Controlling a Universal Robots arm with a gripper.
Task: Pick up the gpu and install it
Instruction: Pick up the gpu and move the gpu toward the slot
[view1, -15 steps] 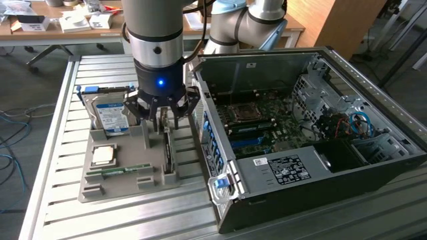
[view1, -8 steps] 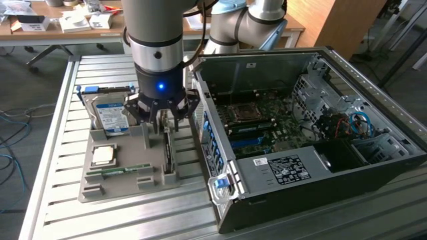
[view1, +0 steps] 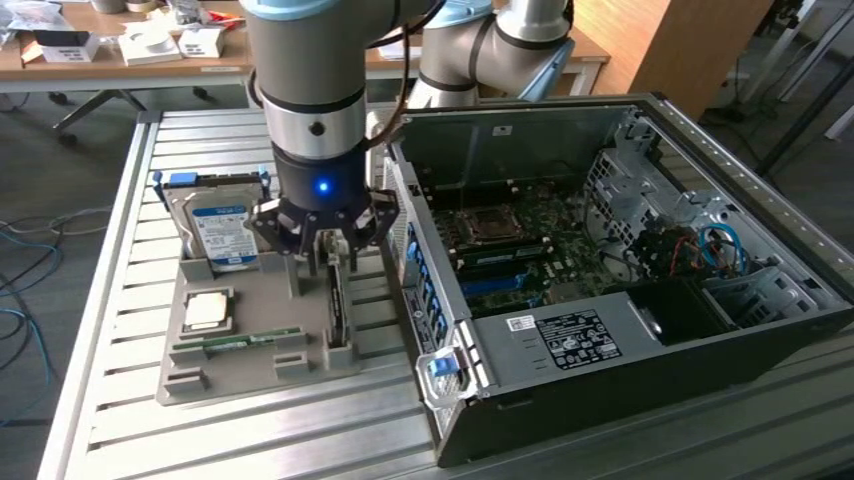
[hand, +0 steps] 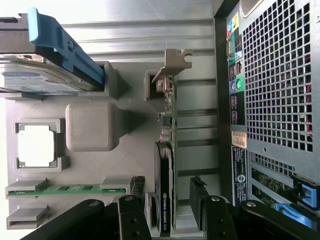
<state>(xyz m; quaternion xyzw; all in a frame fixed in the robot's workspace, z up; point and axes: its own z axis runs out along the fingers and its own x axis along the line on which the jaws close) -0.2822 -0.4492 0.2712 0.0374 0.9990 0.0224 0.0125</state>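
Note:
The gpu (view1: 336, 318) stands on edge in a slot of the grey holder tray (view1: 254, 372), a slim dark slab with a metal bracket at its far end. In the wrist view the gpu (hand: 166, 150) runs straight down between my fingers. My gripper (view1: 334, 262) hangs right over the card's near part, open. One of the fingers (hand: 137, 192) is on each side of the card, with a small gap on both sides. My gripper (hand: 168, 200) is holding nothing.
On the same tray sit a silver hard drive (view1: 220, 225) in a blue bracket, a cpu (view1: 207, 310) and a green memory stick (view1: 247, 342). The open computer case (view1: 601, 290) lies close on the exterior view's right, motherboard exposed. A slatted metal table (view1: 107, 300) carries everything.

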